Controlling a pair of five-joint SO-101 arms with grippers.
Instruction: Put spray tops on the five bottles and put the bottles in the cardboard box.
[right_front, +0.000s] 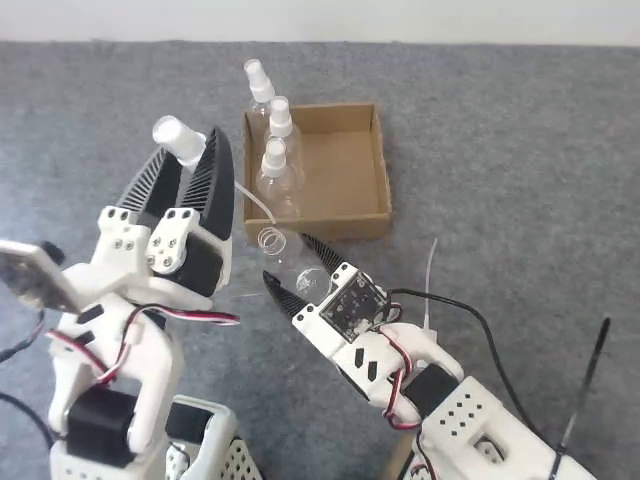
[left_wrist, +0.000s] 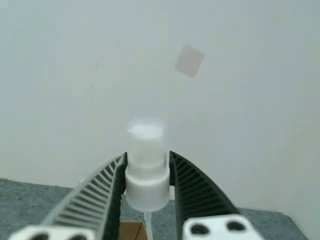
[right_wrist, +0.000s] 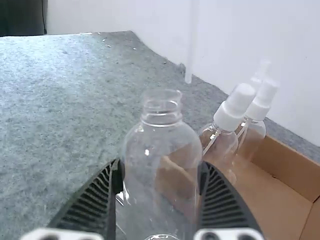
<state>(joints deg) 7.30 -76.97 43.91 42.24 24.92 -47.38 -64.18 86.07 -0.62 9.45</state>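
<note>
1. We see the left gripper (left_wrist: 147, 160) clamped on a white spray top (right_front: 178, 136), raised above the grey carpet (right_front: 500, 150) to the left of the cardboard box (right_front: 350, 216) in the high view.
2. The right gripper (right_front: 288, 260) is closed around a clear, uncapped bottle (right_wrist: 160, 140), just in front of the box's front wall.
3. We count three capped bottles (right_front: 277, 176) standing in a row along the box's left wall.

Brightly, evenly lit; only soft shadow on grey carpeted table (right_front: 500, 150) near brown cardboard box (right_front: 345, 172); small glints on clear plastic bottle (right_wrist: 160, 165)
</note>
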